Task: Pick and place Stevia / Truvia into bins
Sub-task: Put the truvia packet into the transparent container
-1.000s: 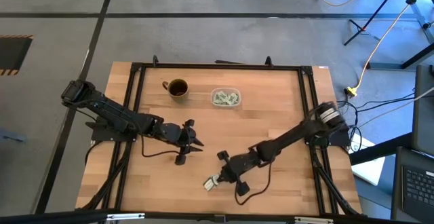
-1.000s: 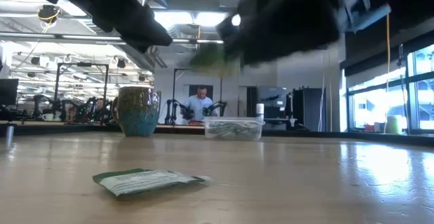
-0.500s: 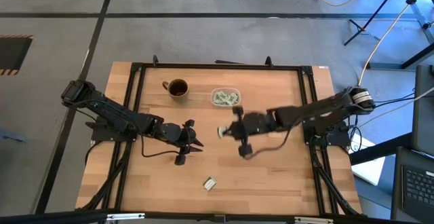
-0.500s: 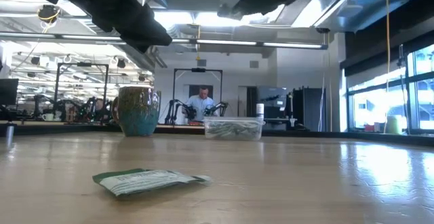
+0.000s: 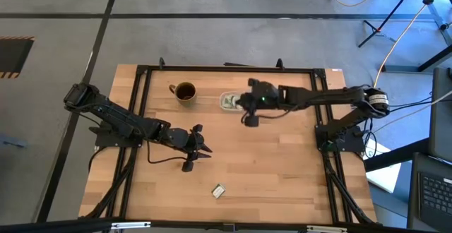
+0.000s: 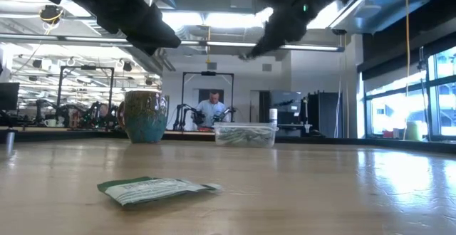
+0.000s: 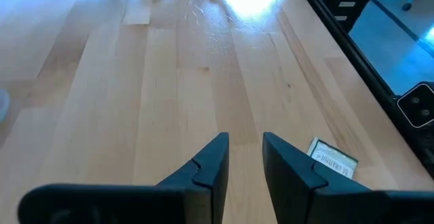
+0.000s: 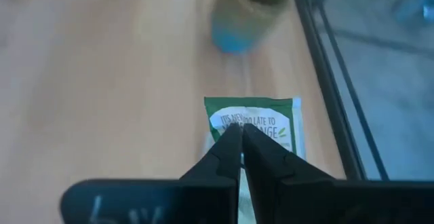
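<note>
My right gripper (image 5: 245,106) hangs above the clear bin (image 5: 234,102), shut on a green and white sachet (image 8: 261,119). The bin (image 6: 246,134) has several sachets in it and stands on the far half of the table, right of the brown mug (image 5: 184,92). One more sachet (image 5: 218,190) lies flat near the table's near edge, also seen in the low view (image 6: 157,189). My left gripper (image 5: 205,148) waits open over the left middle of the table, its fingers (image 7: 245,153) a narrow gap apart. My right gripper (image 8: 241,130) pinches the sachet between its two fingers at the sachet's near edge (image 8: 263,136), with most of the sachet sticking out beyond the fingertips. The arm reaches in from the table's right. The sachet is lifted clear of the table, its printed face toward the wrist camera.
The mug (image 6: 144,115) stands left of the bin. The black frame rail (image 5: 226,69) runs along the far edge, close behind both. Bare wood (image 5: 282,162) fills the middle and right of the table. A person shows far off in the room (image 6: 211,109).
My right gripper has risen from beside the lying sachet at the near edge and swung toward the far edge, carrying a sachet with it, and now hangs over the bin. The lying sachet has stayed in place.
</note>
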